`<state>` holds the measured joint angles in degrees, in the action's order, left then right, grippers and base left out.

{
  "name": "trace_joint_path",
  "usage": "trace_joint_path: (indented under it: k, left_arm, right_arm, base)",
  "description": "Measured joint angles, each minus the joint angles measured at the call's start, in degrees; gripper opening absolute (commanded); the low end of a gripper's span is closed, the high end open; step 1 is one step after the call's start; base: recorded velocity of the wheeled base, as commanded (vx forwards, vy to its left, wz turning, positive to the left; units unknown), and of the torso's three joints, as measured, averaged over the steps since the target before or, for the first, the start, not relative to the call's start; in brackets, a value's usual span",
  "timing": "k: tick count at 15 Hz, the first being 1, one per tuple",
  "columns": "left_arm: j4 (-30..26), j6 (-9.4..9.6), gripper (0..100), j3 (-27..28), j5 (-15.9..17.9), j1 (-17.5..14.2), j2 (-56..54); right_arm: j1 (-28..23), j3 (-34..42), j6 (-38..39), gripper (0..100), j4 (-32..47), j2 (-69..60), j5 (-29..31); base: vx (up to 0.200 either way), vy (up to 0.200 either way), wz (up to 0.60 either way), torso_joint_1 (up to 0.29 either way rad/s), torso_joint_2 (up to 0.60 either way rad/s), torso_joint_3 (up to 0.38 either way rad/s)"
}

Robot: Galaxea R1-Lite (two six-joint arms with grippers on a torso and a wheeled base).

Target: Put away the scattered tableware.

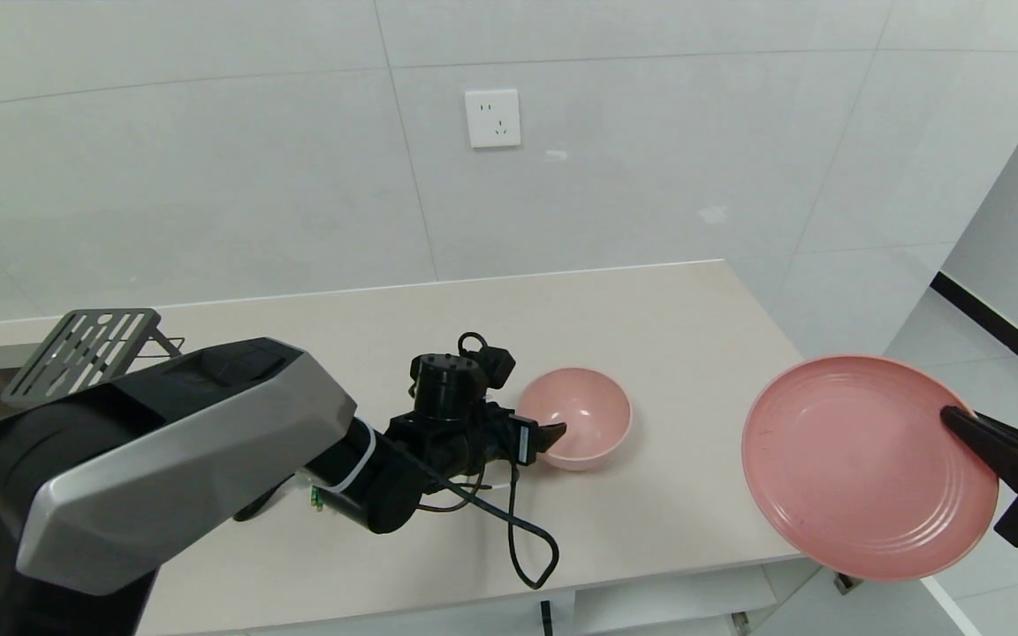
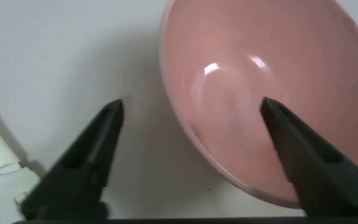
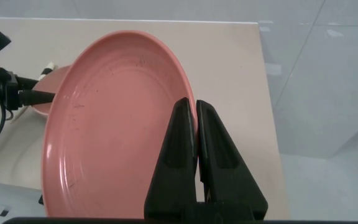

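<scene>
A pink bowl (image 1: pixel 575 428) rests upright on the beige table (image 1: pixel 668 336). My left gripper (image 1: pixel 551 436) is open at the bowl's near rim, one finger (image 2: pixel 303 155) inside the bowl (image 2: pixel 272 87) and the other finger (image 2: pixel 86 162) outside over the table. A pink plate (image 1: pixel 862 464) is held in the air past the table's right edge, tilted. My right gripper (image 1: pixel 960 422) is shut on the plate's right rim. In the right wrist view the plate (image 3: pixel 110 124) stands between the closed fingers (image 3: pixel 188 130), with the bowl (image 3: pixel 50 84) partly hidden behind it.
A grey slotted metal rack (image 1: pixel 85 349) stands at the table's back left. A white wall socket (image 1: pixel 493 117) sits on the tiled wall behind. A black cable (image 1: pixel 518 539) from my left arm loops over the table's front. The floor drops away to the right.
</scene>
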<state>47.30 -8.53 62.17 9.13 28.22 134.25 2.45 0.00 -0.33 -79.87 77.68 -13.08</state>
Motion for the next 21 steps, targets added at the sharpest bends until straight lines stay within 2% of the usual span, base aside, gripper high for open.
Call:
trace_joint_path:
  k: [4,10,14,15,18,21]
  left_arm:
    - [2.07,-0.05,0,-0.07,-0.02,-0.09,0.15]
    - [9.65,0.20,0,-0.60,-0.07,-0.77,-3.77]
    - [14.73,0.71,0,-3.24,0.00,-0.78,-7.50]
    - [16.86,1.18,0,-4.53,0.00,-0.80,-8.51]
    - [22.19,4.38,0,-8.70,0.01,-0.96,-11.57]
    - [24.19,5.30,0,-12.64,0.09,-1.05,-15.30]
  right_arm:
    - [-0.02,0.00,-0.02,0,0.28,-0.10,0.00]
    - [-0.02,0.00,-0.07,0,0.28,0.18,0.00]
    - [-0.02,0.00,-0.05,0,0.26,0.51,0.02]
    - [-0.02,0.00,-0.02,0,0.28,0.55,0.00]
    - [-0.02,0.00,0.00,0,0.28,0.84,0.00]
    - [-0.02,0.00,0.00,0,0.28,0.99,0.00]
  base:
    - [0.000,0.000,0.00,0.000,0.00,0.000]
    - [0.000,0.000,0.00,0.000,0.00,0.000]
    - [0.000,0.000,0.00,0.000,0.00,0.000]
    - [0.000,0.000,0.00,0.000,0.00,0.000]
    - [0.000,0.000,0.00,0.000,0.00,0.000]
    - [0.000,0.000,0.00,0.000,0.00,0.000]
